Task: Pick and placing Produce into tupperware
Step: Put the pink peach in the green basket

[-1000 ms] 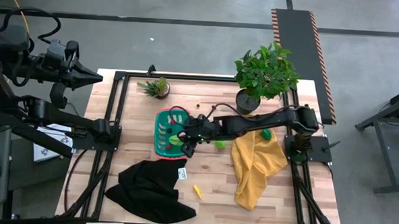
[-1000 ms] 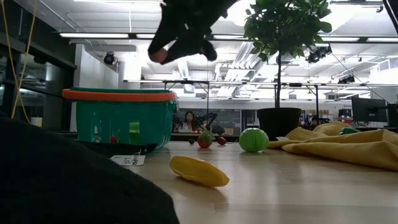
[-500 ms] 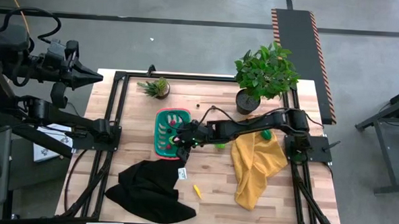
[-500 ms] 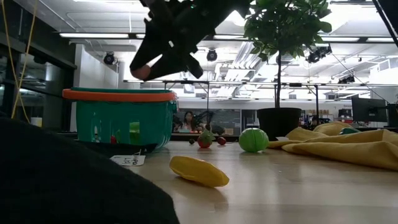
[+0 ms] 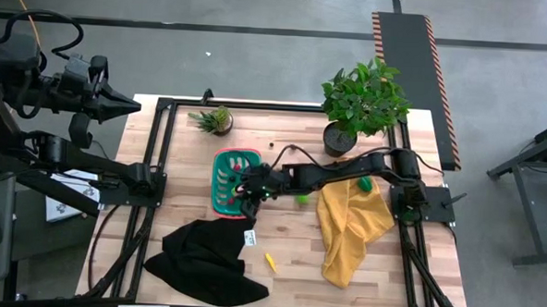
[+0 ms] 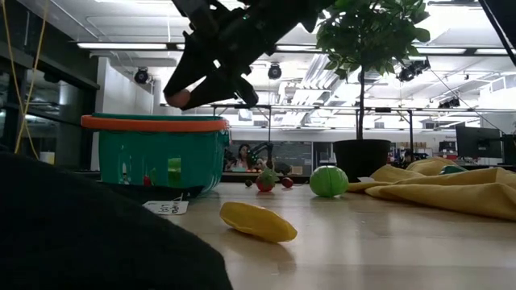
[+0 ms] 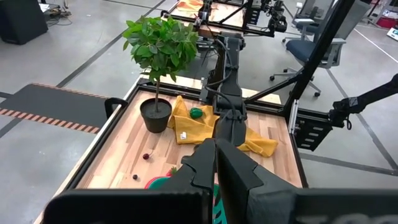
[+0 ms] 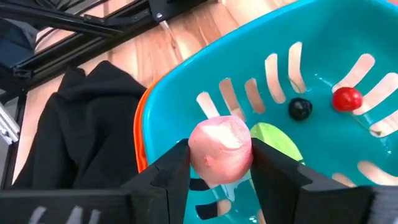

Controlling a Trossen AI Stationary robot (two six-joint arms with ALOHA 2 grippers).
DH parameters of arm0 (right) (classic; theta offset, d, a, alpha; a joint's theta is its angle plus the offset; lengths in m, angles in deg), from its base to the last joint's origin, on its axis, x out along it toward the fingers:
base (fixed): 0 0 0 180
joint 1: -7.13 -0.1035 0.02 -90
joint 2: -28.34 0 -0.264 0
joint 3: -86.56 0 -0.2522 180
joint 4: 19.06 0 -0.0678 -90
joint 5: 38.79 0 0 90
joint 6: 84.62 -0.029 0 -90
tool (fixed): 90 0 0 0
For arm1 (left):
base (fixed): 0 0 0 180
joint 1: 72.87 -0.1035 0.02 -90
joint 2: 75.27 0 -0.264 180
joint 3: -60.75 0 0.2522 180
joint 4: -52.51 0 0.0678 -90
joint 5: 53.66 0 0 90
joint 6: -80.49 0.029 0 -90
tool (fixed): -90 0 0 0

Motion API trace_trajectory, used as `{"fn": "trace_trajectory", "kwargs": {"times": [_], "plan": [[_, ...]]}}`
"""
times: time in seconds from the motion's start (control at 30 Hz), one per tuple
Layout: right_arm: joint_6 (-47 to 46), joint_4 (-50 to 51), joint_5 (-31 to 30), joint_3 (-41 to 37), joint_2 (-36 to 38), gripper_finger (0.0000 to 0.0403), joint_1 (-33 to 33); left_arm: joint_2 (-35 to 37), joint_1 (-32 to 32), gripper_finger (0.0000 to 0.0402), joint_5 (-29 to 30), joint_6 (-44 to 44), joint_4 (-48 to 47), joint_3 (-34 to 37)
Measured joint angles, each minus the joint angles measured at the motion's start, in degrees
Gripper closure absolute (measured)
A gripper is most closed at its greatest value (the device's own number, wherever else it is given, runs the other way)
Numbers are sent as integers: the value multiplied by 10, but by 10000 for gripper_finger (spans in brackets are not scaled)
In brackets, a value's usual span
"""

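Observation:
The teal tupperware basket [image 5: 226, 175] with its orange-red rim stands left of the table's middle. In it lie a red piece [image 8: 346, 98], a dark piece [image 8: 300, 109] and a green piece [image 8: 275, 140]. My right gripper [image 5: 247, 198] hangs just above the basket's rim [image 6: 153, 123], shut on a pink produce piece [image 8: 219, 149]. My left gripper [image 5: 132, 106] waits shut, raised beyond the table's far left corner. A yellow piece [image 5: 270, 261] and a green ball [image 5: 301, 198] lie on the wood. My right gripper pinches the pink piece [image 6: 182, 98] between its two fingers, one on each opposite side [image 8: 194, 155]. The fingers slant down from the table's right side. The piece is lifted clear, a little above the basket's rim and over its inside.
A black cloth [image 5: 204, 257] lies near the front left, and a yellow cloth [image 5: 352, 226] at the right with a green piece [image 5: 366, 183] on it. A large potted plant [image 5: 364, 102] and a small one [image 5: 215, 119] stand at the far edge. Small red pieces [image 6: 266, 183] lie behind the basket.
My right gripper has gone toward the table's left edge and down, carrying the pink piece from higher up to just above the basket's rim. It has stayed shut on the piece.

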Motion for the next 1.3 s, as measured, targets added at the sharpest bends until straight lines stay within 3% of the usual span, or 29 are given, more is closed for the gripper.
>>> {"fn": "trace_trajectory", "kwargs": {"times": [0.9,1.3], "plan": [[4,25,14,0,-10,263,6,0,0,395,0,0,0,0],[-1,25,16,0,-10,234,6,0,0,395,0,0,0,0]]}}
